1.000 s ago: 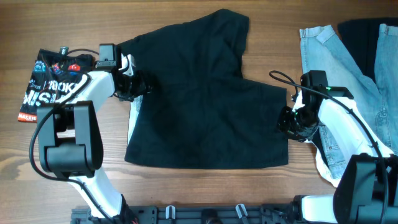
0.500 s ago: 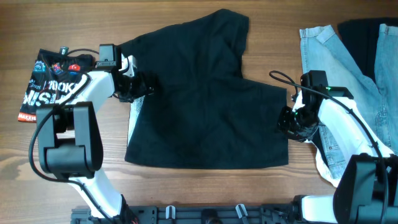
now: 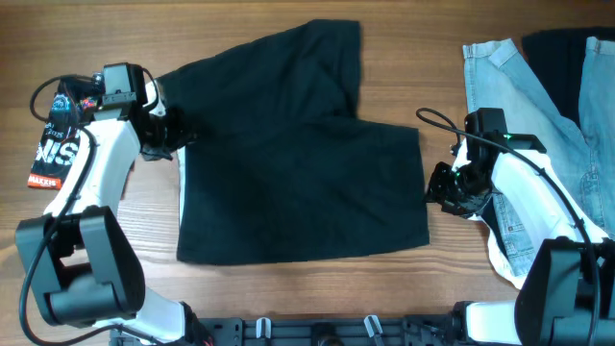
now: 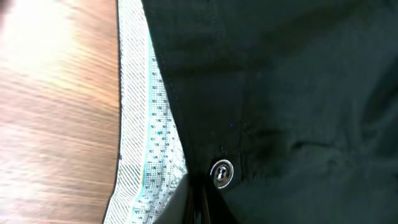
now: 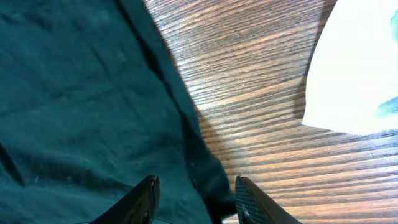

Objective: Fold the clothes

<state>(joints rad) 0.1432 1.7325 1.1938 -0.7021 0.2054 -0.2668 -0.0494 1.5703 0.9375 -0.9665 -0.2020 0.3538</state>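
The black shorts (image 3: 298, 163) lie spread flat in the middle of the table. My left gripper (image 3: 165, 135) is shut on their left waistband edge; in the left wrist view the closed fingertips (image 4: 196, 208) pinch the fabric just below a metal button (image 4: 222, 172), with the pale speckled lining (image 4: 140, 124) beside it. My right gripper (image 3: 438, 186) is open at the shorts' right edge; in the right wrist view (image 5: 198, 202) the dark fabric edge (image 5: 205, 168) lies between the spread fingers (image 5: 148, 198), not held.
A light-blue denim garment (image 3: 538, 96) and another black garment (image 3: 572, 48) lie at the far right; the denim's pale inner side shows in the right wrist view (image 5: 360, 62). A small printed black T-shirt (image 3: 48, 144) lies at the left edge under my left arm.
My left gripper has moved left, dragging the shorts leftwards with it. The shorts' right edge has slid away from the right gripper, which stayed in place.
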